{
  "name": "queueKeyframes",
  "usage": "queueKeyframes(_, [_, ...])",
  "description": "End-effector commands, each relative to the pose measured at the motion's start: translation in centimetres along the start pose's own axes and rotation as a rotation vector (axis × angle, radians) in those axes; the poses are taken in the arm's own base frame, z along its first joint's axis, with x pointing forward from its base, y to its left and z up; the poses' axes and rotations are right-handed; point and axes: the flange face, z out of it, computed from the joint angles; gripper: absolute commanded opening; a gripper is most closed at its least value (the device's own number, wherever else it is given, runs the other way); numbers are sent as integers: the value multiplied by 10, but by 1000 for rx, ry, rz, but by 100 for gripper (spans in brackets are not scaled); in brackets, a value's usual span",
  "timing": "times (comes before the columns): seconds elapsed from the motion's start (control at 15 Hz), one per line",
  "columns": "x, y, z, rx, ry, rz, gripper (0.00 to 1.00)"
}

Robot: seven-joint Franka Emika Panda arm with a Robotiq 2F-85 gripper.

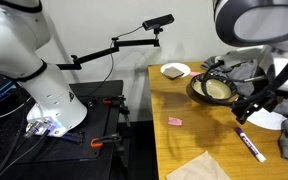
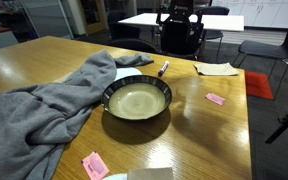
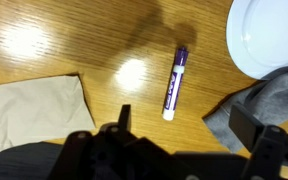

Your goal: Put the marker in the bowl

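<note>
In the wrist view the gripper (image 3: pixel 184 120) stands with its jaws spread wide and nothing between them, and it touches nothing. The marker (image 3: pixel 174 83) lies flat on the wooden table (image 3: pixel 94 40) just ahead of the gap. It points away from the jaws and sits somewhat nearer the finger (image 3: pixel 124 115) on the paper's side. A beige sheet of paper (image 3: pixel 29 110) lies outside that finger. Outside the opposite finger a fold of grey cloth (image 3: pixel 264 100) reaches almost to the jaw. Beyond the cloth is the rim of a white plate (image 3: pixel 269 35).

In an exterior view the gripper (image 1: pixel 244 110) hangs above the tabletop, with the marker (image 1: pixel 249 143) on the wood close beneath it. Farther off, beside the cloth, sits the bowl (image 1: pixel 196 88), well apart from the marker. Beyond that is a small white plate (image 1: pixel 175 70). A pink packet (image 1: pixel 174 121) lies off to one side.
</note>
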Motion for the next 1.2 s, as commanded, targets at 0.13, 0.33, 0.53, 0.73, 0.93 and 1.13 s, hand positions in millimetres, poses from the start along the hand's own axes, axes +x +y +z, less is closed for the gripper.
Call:
queueKeyframes(0.13, [-3,-7,15,-6,-12,0,100])
queueKeyframes(0.33, [-2,-9,14,-2,-10,0,100])
queueKeyframes(0.53, [7,-11,21,-19,18,32,100])
queueKeyframes(0.73, [12,-12,33,-20,44,53,100])
queueKeyframes(0.93, [15,-18,50,-11,71,99,100])
queueKeyframes(1.13, [16,-22,67,-35,90,156,100])
